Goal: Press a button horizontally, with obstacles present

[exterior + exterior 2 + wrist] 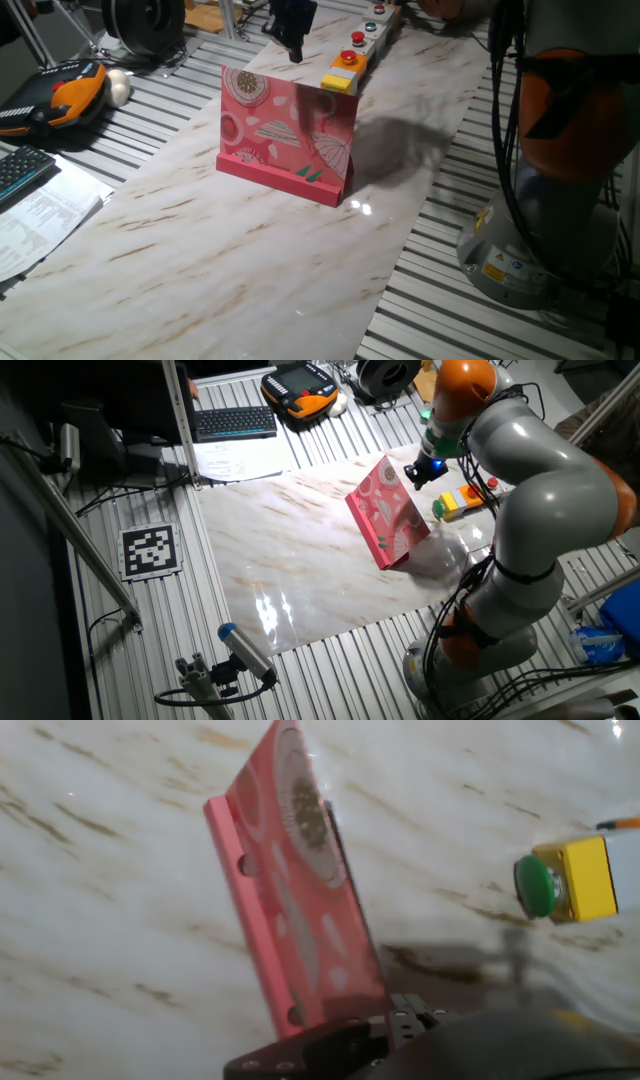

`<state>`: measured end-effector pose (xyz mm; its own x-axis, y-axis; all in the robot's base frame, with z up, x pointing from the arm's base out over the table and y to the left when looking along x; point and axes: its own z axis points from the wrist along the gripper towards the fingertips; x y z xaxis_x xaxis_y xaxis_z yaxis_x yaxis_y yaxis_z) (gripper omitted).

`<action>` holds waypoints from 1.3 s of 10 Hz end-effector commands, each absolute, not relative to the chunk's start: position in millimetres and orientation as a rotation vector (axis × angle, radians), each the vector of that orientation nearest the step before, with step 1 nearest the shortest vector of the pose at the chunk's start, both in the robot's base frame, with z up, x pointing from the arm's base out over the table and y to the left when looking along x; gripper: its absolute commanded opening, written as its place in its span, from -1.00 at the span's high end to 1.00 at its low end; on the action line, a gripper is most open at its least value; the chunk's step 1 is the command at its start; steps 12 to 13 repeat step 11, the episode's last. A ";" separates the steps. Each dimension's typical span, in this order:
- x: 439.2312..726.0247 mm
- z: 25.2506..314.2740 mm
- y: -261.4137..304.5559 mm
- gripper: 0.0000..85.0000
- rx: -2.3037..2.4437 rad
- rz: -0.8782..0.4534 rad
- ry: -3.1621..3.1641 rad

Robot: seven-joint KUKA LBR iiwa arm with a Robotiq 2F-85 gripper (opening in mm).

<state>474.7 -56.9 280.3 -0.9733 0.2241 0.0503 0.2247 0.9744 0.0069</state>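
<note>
Pink board (288, 133) stands upright mid-desk (200, 250), base lip toward near side. Fingers (294, 50) hover beyond board's far edge, holding nothing; they are fully shut. Right of fingers, yellow box (340, 81) sits behind board's far right corner, at near end of grey strip (372, 36); its button (535, 886) faces left, appearing green in hand view.

You've got one fixed view low and close at the white marble-pattern tabletop (250, 260), facing the printed front of the upright pink patterned board (288, 135), grey button strip (375, 35) behind it. The other fixed view sits high and further back on another side, looking down at the whole tabletop (290, 560) and the grey-and-orange arm (540, 490). Hand view looks down close, board (300, 910) edge-on, yellow box (585, 875) at right. All three share board and marble
</note>
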 end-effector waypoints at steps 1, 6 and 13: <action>473.0 285.0 -46.3 1.00 -0.359 -0.011 -3.077; 474.1 283.6 -46.6 1.00 -0.328 0.001 -3.077; 468.2 284.0 -44.7 1.00 -0.274 0.017 -3.080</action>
